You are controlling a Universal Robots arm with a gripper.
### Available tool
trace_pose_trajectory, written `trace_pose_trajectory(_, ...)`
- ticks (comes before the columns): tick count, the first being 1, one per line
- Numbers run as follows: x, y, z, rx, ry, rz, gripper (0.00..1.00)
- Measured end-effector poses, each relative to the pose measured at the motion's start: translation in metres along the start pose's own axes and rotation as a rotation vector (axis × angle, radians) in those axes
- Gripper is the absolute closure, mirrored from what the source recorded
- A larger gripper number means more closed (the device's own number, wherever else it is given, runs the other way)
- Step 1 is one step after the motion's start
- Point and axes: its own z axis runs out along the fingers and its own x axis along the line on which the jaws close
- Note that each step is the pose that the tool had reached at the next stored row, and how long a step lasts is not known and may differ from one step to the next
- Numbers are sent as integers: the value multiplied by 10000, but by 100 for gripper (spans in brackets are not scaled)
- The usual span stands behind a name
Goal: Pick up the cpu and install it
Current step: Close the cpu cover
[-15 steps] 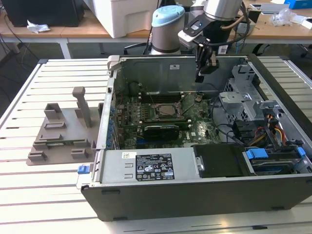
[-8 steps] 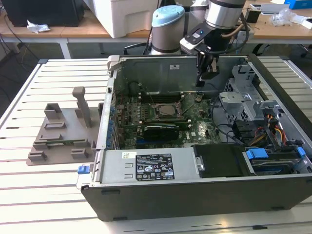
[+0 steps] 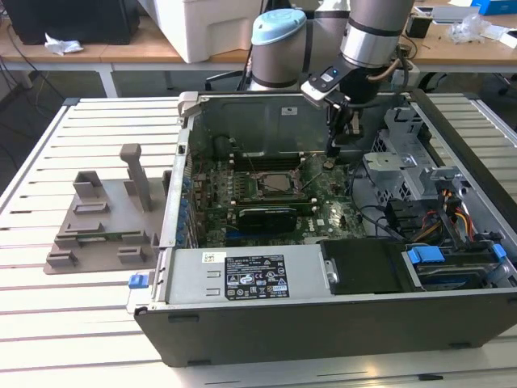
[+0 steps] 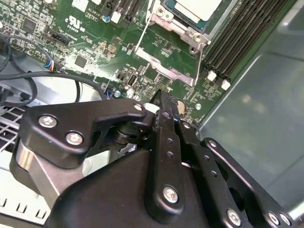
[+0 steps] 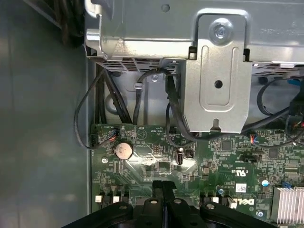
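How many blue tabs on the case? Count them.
3: one blue tab at the case's corner, exterior view's left; two on the drive cage, its right. Others may be hidden.

A: How many computers do you count?
B: One case [image 3: 323, 323]. Inside it there's one green board [image 4: 90, 33], one chip [image 4: 194, 7], one long black card [image 3: 260, 217] and one coin battery [image 5: 123, 150].
A: And outside the case?
B: One grey holder [image 3: 101, 222] beside it, and one robot arm [image 3: 376, 32] above it.

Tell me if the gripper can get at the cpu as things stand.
Probably yes: the cpu lies uncovered in its socket, and the shut gripper hangs close beside it over the motherboard, nothing between them.
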Motion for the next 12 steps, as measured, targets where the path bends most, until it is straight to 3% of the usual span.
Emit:
trace_pose_trajectory(5, 1, 4, 138, 1, -2, -21, 89)
trace_pose_trajectory(12, 4, -128, 173, 2, 2, -22, 89)
